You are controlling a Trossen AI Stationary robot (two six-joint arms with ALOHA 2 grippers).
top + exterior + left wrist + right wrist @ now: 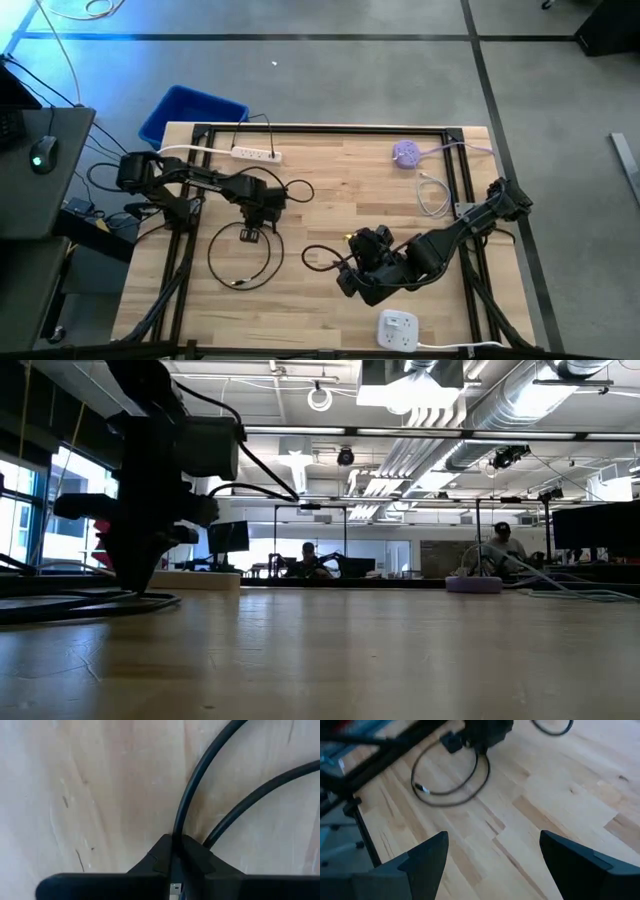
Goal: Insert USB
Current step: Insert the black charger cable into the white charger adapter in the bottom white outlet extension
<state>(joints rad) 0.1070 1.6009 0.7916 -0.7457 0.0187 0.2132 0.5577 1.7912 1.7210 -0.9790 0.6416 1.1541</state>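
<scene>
The left hand point(250, 228) is down on the bench point(330, 180), its fingers point(165, 865) clenched on the black cable point(240, 262) where the loop begins; the cable lies in a ring on the wood, and its USB plug point(237, 284) rests at the ring's near edge, toward the bench front. The right hand point(350, 282) hovers near the bench front with fingers point(427, 857) released and spread, holding nothing, well apart from the cable and close to the white charger point(398, 327).

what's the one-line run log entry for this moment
left end effector: shut on thin black looped cable, low over light wooden table | right end effector: open, waiting at table's front | white square usb charger: untouched
</scene>
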